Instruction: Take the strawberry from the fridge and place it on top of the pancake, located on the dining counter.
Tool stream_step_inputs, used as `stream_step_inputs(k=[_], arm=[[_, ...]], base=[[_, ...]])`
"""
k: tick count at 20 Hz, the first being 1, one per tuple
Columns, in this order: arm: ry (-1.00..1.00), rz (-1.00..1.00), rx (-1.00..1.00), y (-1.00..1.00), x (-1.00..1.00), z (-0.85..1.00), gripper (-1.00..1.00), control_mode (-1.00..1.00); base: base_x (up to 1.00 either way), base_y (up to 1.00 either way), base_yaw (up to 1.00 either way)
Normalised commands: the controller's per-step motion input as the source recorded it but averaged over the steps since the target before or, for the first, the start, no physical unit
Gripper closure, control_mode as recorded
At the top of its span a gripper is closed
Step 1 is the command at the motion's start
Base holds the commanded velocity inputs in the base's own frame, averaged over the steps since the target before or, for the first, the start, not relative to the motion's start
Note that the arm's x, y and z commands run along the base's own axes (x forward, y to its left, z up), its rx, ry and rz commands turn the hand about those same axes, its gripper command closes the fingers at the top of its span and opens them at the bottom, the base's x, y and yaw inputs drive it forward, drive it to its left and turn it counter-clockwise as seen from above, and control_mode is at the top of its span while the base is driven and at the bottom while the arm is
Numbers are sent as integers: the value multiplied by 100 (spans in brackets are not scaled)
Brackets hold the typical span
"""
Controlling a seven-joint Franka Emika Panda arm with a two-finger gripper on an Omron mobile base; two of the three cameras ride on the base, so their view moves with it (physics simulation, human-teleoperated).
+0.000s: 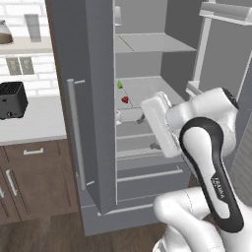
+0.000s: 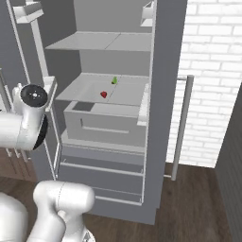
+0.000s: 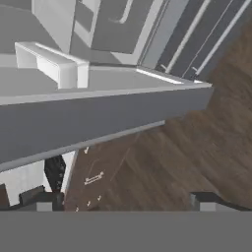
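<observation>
On the fridge's [image 2: 160,118] middle shelf sits the strawberry [image 2: 103,94] — well apart from the wide-open, empty gripper [image 3: 123,199] — deeper inside.

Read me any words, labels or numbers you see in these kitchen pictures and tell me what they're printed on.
White lettering on the arm's dark joint cover in the left base view: "FRANKA".
No legible text on the fridge, the toaster or elsewhere.
</observation>
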Motion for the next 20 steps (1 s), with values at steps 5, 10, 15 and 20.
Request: stream_step_inputs(k=[5,10,15,20], arm=[[8,2,51,-61,51,15,-100,-100],[12,0,36,-18,96,0,-100,-100],[15,0,20,-1,100,-7,-100,-100],[22,0,6,0,87,-25,-100,-100]], base=[[0,0,0],[0,0,0],[0,0,0],[0,0,0]])
